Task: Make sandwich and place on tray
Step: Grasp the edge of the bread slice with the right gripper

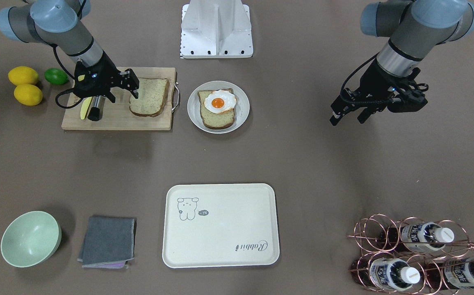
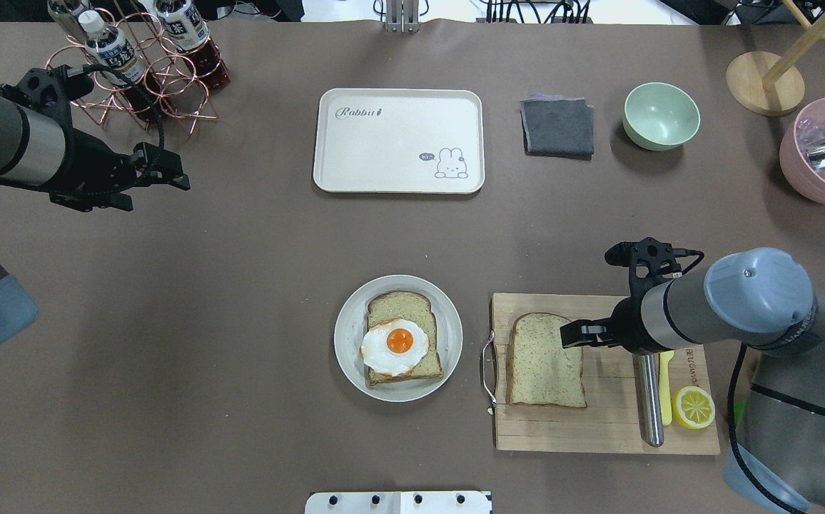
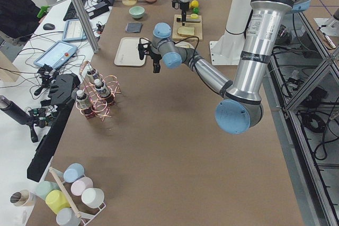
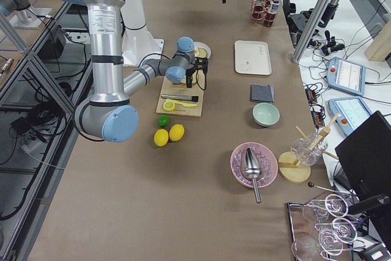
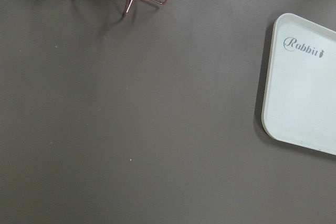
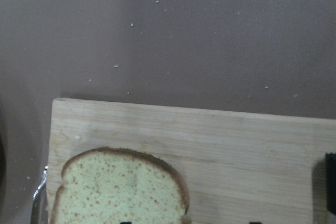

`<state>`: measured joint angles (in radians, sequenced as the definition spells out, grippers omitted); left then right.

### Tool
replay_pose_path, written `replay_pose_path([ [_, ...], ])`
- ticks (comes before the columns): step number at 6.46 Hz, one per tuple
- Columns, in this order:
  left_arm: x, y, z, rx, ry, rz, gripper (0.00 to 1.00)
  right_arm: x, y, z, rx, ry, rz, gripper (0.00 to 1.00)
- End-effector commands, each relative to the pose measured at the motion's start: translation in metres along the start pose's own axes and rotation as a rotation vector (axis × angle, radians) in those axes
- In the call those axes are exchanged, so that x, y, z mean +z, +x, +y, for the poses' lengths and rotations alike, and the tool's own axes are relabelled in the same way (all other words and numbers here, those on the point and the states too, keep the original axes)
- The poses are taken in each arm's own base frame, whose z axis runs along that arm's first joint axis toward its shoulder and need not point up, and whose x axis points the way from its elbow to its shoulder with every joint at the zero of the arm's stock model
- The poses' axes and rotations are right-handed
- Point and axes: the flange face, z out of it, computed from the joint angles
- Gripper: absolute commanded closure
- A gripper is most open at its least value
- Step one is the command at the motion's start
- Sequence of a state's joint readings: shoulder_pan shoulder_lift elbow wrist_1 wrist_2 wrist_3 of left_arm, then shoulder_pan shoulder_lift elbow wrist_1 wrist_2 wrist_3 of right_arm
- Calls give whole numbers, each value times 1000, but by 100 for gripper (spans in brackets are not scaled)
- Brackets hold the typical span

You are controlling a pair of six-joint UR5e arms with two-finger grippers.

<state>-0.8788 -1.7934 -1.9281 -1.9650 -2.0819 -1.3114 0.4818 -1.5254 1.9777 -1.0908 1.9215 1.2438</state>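
Left tool point(image 2: 178, 178) hangs over bare brown surface point(image 2: 241, 243), fingers apart, holding nothing, well apart from the food. Large cream-white rectangular tray with the "Rabbit" script point(image 2: 327, 143) sits at the far side, nothing on it. Nearer the robot, round white plate point(image 2: 348, 357) carries one speckled tan bread slice with dark crust point(image 2: 400, 305), and the white fried egg with orange yolk point(image 2: 395, 346) lies on top of it. Next over, wooden cutting board point(image 2: 598, 421) holds the second speckled bread slice point(image 2: 544, 364), lying flat. Right tool point(image 2: 571, 334) hovers at that slice's right edge, fingers spread, not gripping.

Step in hand looks like picking this slice up to cap the egg. To do it well: probably drop straight down so the fingers straddle the crust edge, and clamp lightly since the bread looks soft. Lift it level, clear the board's metal handle point(image 2: 485, 371), then line the crusts up over the plated slice before letting go.
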Motion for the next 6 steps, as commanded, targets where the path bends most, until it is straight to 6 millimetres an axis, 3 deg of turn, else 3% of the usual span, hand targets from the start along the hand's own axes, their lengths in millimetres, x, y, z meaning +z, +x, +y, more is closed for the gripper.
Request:
replay_pose_path([
  [1,1,-3,0,-2,-1,-5,2,14,-12,24,-7,11,13,21],
  [2,0,-3,0,-3,1,-4,2,14,-10,27,-1,13,5,23],
  [4,-1,-3,0,-12,1,-3,2,16,16,37,-5,14,6,28],
  [5,0,-3,1,-11,0,-3,2,16,15,37,-4,17,2,53],
  [6,0,-2,1,-10,-2,-3,2,15,14,36,6,18,-1,61],
])
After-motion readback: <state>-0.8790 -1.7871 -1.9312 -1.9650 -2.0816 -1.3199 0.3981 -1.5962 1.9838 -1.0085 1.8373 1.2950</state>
